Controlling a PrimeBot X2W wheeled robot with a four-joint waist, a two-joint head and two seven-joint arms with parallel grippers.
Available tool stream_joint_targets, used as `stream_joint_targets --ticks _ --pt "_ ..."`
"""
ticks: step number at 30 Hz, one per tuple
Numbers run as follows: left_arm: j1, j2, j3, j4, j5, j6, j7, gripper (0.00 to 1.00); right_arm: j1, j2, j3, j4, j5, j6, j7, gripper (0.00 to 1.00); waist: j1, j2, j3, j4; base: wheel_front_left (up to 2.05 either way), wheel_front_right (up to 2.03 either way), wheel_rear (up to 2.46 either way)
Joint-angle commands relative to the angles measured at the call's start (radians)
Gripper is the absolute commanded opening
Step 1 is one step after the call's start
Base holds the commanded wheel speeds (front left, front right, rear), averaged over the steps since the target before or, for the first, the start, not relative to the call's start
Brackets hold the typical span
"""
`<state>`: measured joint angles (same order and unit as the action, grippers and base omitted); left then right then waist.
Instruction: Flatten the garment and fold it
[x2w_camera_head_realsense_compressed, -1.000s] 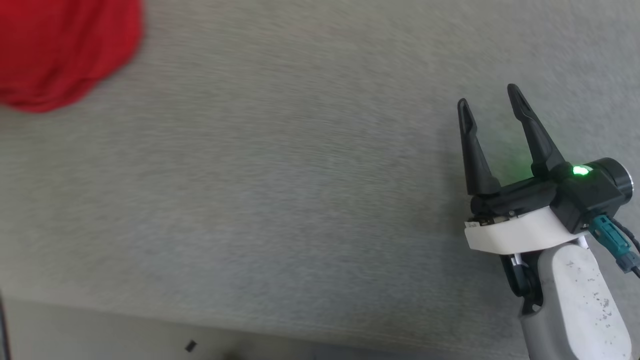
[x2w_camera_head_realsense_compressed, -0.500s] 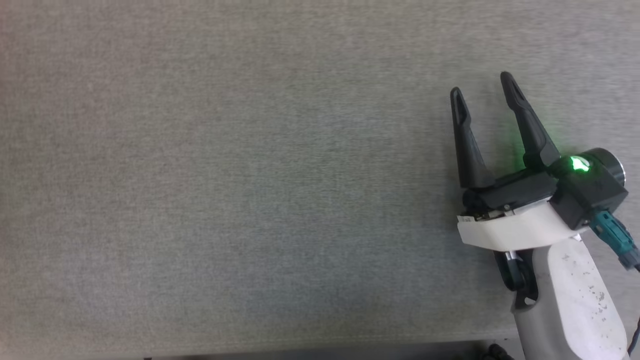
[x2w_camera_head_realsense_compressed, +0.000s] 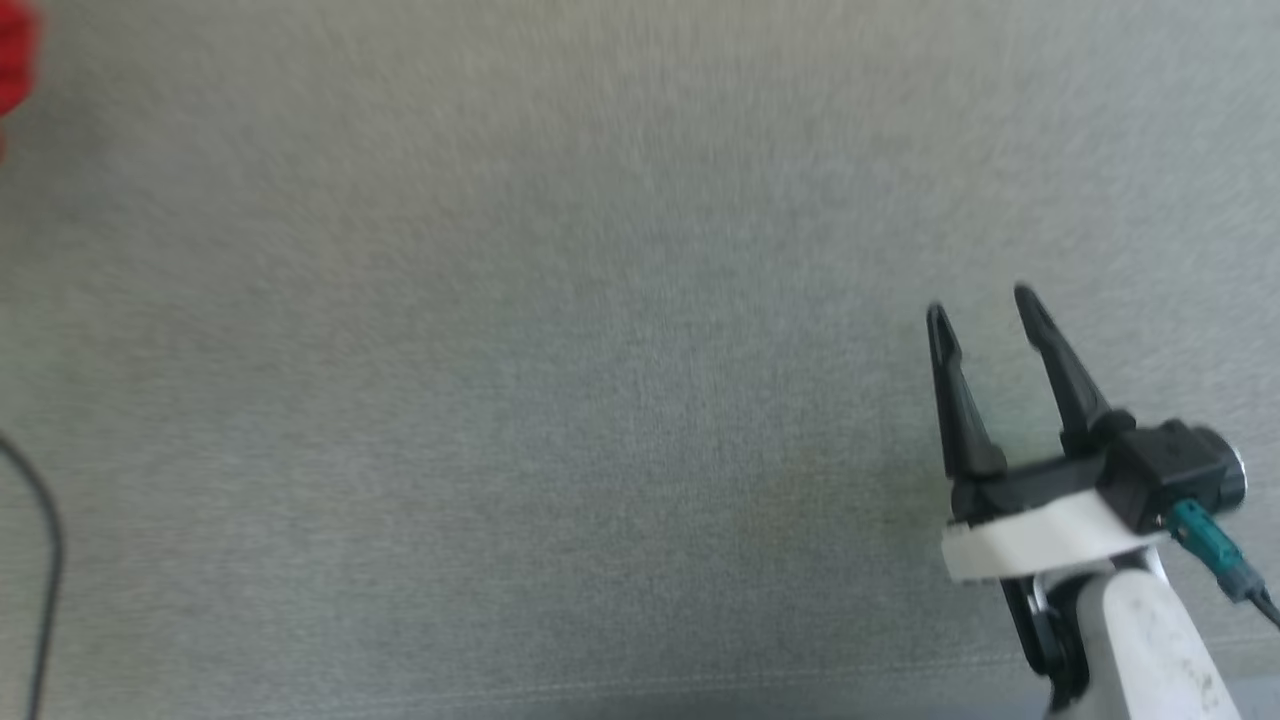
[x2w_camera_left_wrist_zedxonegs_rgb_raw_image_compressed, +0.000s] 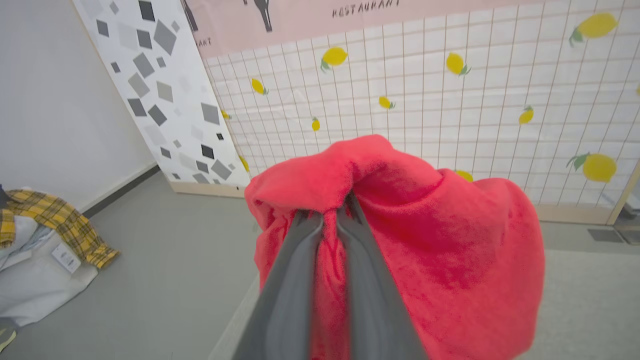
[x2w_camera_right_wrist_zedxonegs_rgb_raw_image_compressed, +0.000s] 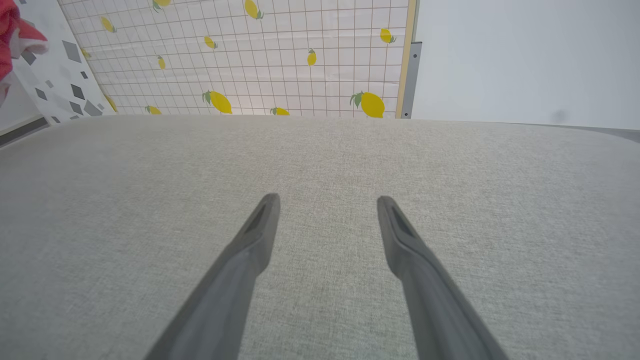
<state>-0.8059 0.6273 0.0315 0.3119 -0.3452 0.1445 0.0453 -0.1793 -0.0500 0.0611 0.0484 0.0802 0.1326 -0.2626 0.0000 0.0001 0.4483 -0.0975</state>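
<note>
The garment (x2w_camera_left_wrist_zedxonegs_rgb_raw_image_compressed: 430, 235) is a bright red, soft, fleecy bundle that drapes over and around my left gripper (x2w_camera_left_wrist_zedxonegs_rgb_raw_image_compressed: 331, 212), whose two dark fingers are pinched shut on a fold of it. It hangs lifted above the grey surface's edge. A red sliver of the garment (x2w_camera_head_realsense_compressed: 15, 70) shows at the head view's top left edge, and another bit of the garment (x2w_camera_right_wrist_zedxonegs_rgb_raw_image_compressed: 12, 30) at the right wrist view's top left corner. My right gripper (x2w_camera_head_realsense_compressed: 980, 305) stands open at the lower right over bare grey cloth, nothing between its fingers (x2w_camera_right_wrist_zedxonegs_rgb_raw_image_compressed: 260, 225).
The grey fabric-covered table (x2w_camera_head_realsense_compressed: 550, 400) spreads under the right gripper. A dark cable (x2w_camera_head_realsense_compressed: 45, 560) curves at the left edge. Beyond it stand a lemon-print grid wall (x2w_camera_left_wrist_zedxonegs_rgb_raw_image_compressed: 450, 90) and a speckled panel (x2w_camera_left_wrist_zedxonegs_rgb_raw_image_compressed: 165, 90). A yellow plaid cloth on a white bag (x2w_camera_left_wrist_zedxonegs_rgb_raw_image_compressed: 55, 220) lies on the floor.
The head camera has swung about, so the red cloth left the picture and now only peeks in at the top left. The right gripper sits lower in the picture, still open.
</note>
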Motion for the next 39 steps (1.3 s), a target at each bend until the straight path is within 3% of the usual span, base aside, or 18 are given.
stream_joint_targets --ticks 1,7,10,17,22,28,35,38,39 --pt "-0.03 -0.013 -0.02 0.0 0.015 -0.014 -0.039 0.0 0.023 0.0 -0.006 0.003 0.002 -0.002 0.001 1.0 0.0 -0.0001 -0.245 0.056 0.0 0.0 0.0" --pt "-0.12 -0.128 -0.153 0.02 0.04 -0.088 -0.156 0.0 0.091 0.0 -0.028 0.009 -0.008 -0.002 0.001 1.0 0.0 -0.0001 -0.339 0.036 0.0 0.0 0.0" --pt "-0.155 -0.222 -0.229 0.037 0.035 -0.122 -0.183 0.0 0.115 0.0 -0.038 0.004 -0.009 -0.002 0.004 1.0 0.0 -0.0001 -0.367 0.015 0.0 0.0 0.0" --pt "-0.142 -0.423 -0.355 0.09 -0.004 -0.169 -0.209 0.0 0.134 0.0 -0.03 -0.017 -0.008 -0.002 0.025 1.0 0.0 -0.0001 -0.385 -0.062 0.0 0.0 0.0" --pt "-0.086 -0.527 -0.434 0.18 -0.044 -0.204 -0.196 0.0 0.147 0.0 -0.026 -0.026 -0.004 -0.002 0.035 1.0 0.0 -0.0001 -0.372 -0.129 0.0 0.0 0.0" --pt "-0.015 -0.566 -0.547 0.341 -0.07 -0.222 -0.102 0.0 0.144 0.0 -0.013 -0.038 0.003 -0.002 0.037 1.0 0.0 -0.0001 -0.333 -0.207 0.0 0.0 0.0" --pt "0.038 -0.575 -0.651 0.596 -0.115 -0.234 0.193 0.0 0.127 0.0 0.005 -0.032 0.013 -0.002 0.032 1.0 0.0 -0.0001 -0.302 -0.262 0.0 0.0 0.0" --pt "0.04 -0.576 -0.671 0.646 -0.136 -0.241 0.261 0.0 0.127 0.0 0.004 -0.025 0.014 -0.002 0.03 1.0 0.0 -0.0001 -0.302 -0.263 0.0 0.0 0.0" --pt "0.041 -0.576 -0.676 0.653 -0.148 -0.243 0.275 0.2 0.128 0.0 0.004 -0.022 0.015 -0.002 0.03 1.0 0.0 -0.0001 -0.304 -0.258 0.0 0.0 0.0"
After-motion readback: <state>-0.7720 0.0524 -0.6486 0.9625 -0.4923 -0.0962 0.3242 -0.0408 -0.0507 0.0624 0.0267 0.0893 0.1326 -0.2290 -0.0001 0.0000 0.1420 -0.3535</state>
